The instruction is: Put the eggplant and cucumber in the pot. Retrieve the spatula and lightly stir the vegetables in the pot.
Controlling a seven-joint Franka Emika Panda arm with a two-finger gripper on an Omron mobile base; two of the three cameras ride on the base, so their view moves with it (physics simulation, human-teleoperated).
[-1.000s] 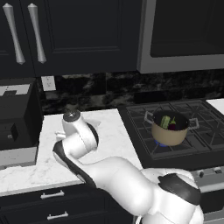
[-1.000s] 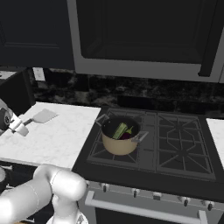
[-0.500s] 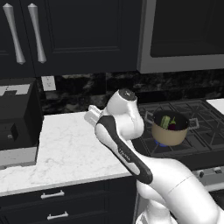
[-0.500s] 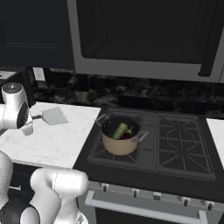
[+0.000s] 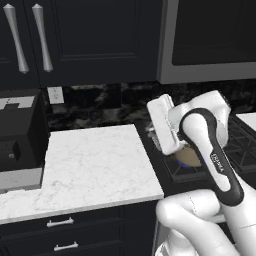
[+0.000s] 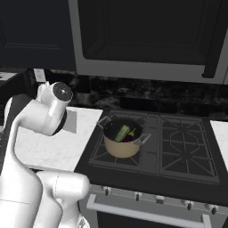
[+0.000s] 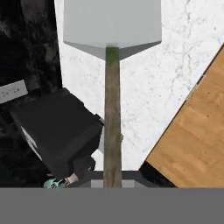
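Now claw [image 7: 112,181] grips spatula [image 7: 112,26] — cucumber [image 6: 122,132] in pot [image 6: 123,141].

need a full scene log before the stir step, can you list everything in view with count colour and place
pot: 1, tan, front left burner of the stove
cucumber: 1, green, inside the pot
eggplant: 1, dark purple, inside the pot beside the cucumber
spatula: 1, grey blade on a thin handle, held above the counter
stove: 1, black, right of the counter
counter: 1, white marble, left of the stove
coffee machine: 1, black, left end of the counter
wall outlet: 1, white, on the backsplash
pincer: 1, dark, shut on the spatula handle
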